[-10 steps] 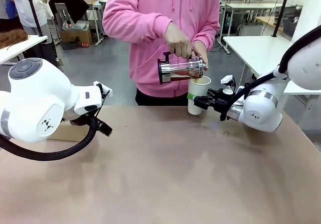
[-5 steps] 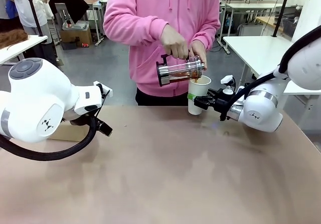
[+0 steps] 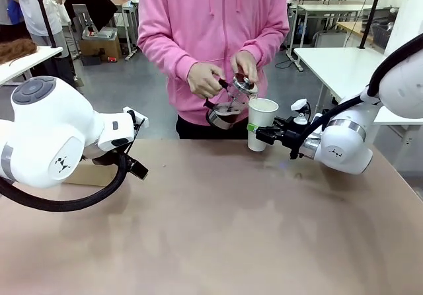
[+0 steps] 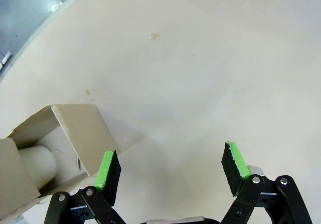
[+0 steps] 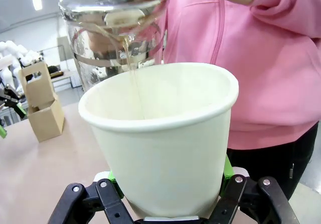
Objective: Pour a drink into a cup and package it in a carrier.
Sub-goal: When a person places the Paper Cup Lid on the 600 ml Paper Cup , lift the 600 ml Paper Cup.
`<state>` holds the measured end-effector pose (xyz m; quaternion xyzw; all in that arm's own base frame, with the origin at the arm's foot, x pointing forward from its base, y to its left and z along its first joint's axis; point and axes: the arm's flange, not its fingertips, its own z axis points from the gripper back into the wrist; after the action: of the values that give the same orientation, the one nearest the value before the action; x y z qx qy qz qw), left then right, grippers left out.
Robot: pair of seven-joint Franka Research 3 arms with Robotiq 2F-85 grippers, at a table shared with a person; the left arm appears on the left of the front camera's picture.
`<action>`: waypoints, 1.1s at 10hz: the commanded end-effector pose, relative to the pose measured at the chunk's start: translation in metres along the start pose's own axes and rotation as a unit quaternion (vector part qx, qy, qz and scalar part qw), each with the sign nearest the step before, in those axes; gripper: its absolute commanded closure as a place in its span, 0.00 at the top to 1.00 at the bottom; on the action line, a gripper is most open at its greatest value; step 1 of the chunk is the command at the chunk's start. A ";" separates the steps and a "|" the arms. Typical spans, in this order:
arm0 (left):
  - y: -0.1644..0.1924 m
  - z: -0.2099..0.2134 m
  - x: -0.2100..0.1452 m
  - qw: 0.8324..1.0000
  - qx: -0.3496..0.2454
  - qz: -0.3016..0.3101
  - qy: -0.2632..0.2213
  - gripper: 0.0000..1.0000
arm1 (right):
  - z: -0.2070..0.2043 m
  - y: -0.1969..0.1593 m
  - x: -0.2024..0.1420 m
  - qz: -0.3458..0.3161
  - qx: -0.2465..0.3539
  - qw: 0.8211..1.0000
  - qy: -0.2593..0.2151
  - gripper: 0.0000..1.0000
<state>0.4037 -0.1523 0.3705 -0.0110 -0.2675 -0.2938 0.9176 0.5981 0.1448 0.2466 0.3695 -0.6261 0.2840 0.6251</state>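
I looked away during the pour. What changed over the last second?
The person's hands tipped the glass jug back, its base dropping down, from level above the white paper cup to beside its rim; a thin stream of drink still falls in. Unchanged: right pincer shut on the cup, left pincer open above the table by the cardboard carrier.

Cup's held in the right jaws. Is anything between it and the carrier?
Nothing lies on the tabletop between cup and carrier. The left gripper, jaws open, hovers beside the carrier on the cup's side, and the person's jug is tipped over the cup's mouth.
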 end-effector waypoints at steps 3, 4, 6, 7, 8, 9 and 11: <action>0.000 0.000 0.000 1.000 -0.001 0.000 0.000 1.00 | 0.000 0.003 0.004 0.002 -0.001 1.000 0.002 0.80; 0.000 0.000 0.000 1.000 -0.001 0.000 0.000 1.00 | 0.000 0.003 0.004 0.002 -0.001 1.000 0.002 0.80; 0.000 0.000 0.000 1.000 -0.001 0.000 0.000 1.00 | 0.000 0.003 0.004 0.002 -0.001 1.000 0.002 0.80; 0.000 0.000 0.000 1.000 -0.001 0.000 0.000 1.00 | 0.000 0.003 0.004 0.002 -0.001 1.000 0.002 0.80; 0.000 0.000 0.000 1.000 -0.001 0.000 0.000 1.00 | 0.000 0.003 0.004 0.002 -0.001 1.000 0.002 0.80; 0.000 0.000 0.000 1.000 -0.001 0.000 0.000 1.00 | 0.000 0.003 0.004 0.002 -0.001 1.000 0.002 0.80; 0.000 0.000 0.000 1.000 -0.001 0.000 0.000 1.00 | 0.000 0.003 0.004 0.002 -0.001 1.000 0.002 0.80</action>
<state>0.4037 -0.1523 0.3705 -0.0110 -0.2675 -0.2938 0.9176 0.5980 0.1450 0.2466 0.3696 -0.6260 0.2841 0.6251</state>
